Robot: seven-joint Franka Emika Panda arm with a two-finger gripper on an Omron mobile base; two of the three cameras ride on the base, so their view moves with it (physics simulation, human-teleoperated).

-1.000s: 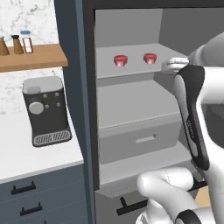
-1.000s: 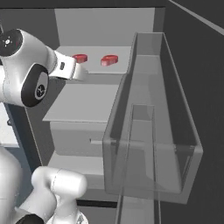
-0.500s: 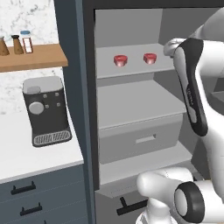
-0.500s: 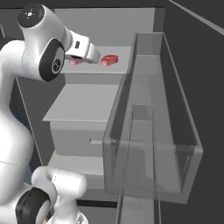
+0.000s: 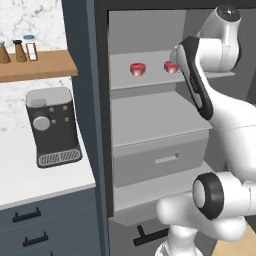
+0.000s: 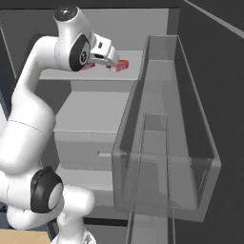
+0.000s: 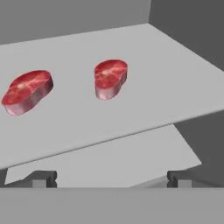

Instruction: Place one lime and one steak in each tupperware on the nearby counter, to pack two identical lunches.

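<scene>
On the pale grey upper shelf (image 7: pixel 144 78) of the open dark fridge you see two chunky red-pink steak pieces (image 7: pixel 110 78), apart; your two-finger gripper (image 7: pixel 111 178) hovers before them, jaws spread wide and empty, beside the white counter (image 5: pixel 30 187) with a black coffee machine (image 5: pixel 52 127)

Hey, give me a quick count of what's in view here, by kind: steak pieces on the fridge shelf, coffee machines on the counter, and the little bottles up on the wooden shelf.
Steak pieces: 2, one to the left in the hand view, one to its right
Coffee machines: 1
Small bottles on the wooden shelf: 3 ()
Total: 6
</scene>
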